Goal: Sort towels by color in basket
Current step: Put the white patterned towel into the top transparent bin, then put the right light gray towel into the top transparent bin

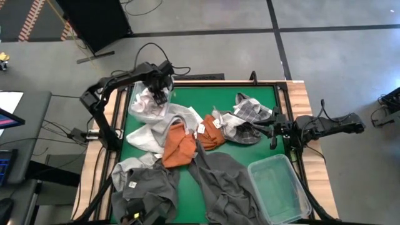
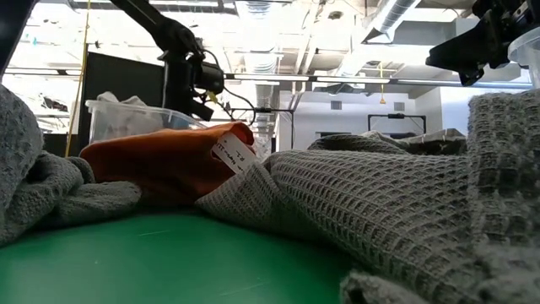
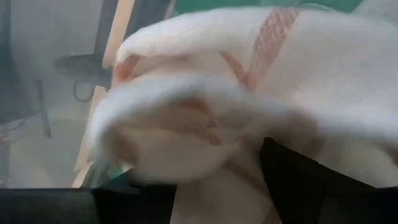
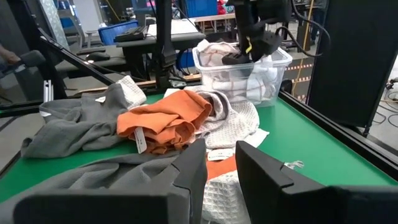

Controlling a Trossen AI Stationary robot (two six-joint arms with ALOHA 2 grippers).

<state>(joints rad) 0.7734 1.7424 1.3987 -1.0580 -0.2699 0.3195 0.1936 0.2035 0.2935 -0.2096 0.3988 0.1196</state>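
1. The white towel (image 3: 249, 93) fills the left wrist view, pressed right up against the left gripper (image 1: 160, 94), which is over the left bin (image 1: 139, 111) at the table's far left corner. That bin already holds white cloth.
2. Whether the left fingers are clamped on the towel or have let go cannot be told; cloth hides them.
3. The other towels lie heaped on the green mat (image 1: 187, 187): an orange towel (image 1: 179, 145) in the middle, dark grey towels (image 1: 222, 181) toward the near edge, checked ones (image 1: 250, 112) on the right.
4. The right bin (image 1: 278, 187) at the near right corner looks empty.
5. The right gripper (image 1: 273, 132) waits raised at the right edge, fingers slightly apart, holding nothing.
6. Judged step: a white towel is being placed in the left bin. The next move likely calls for releasing, lifting clear, then reaching for another white piece.
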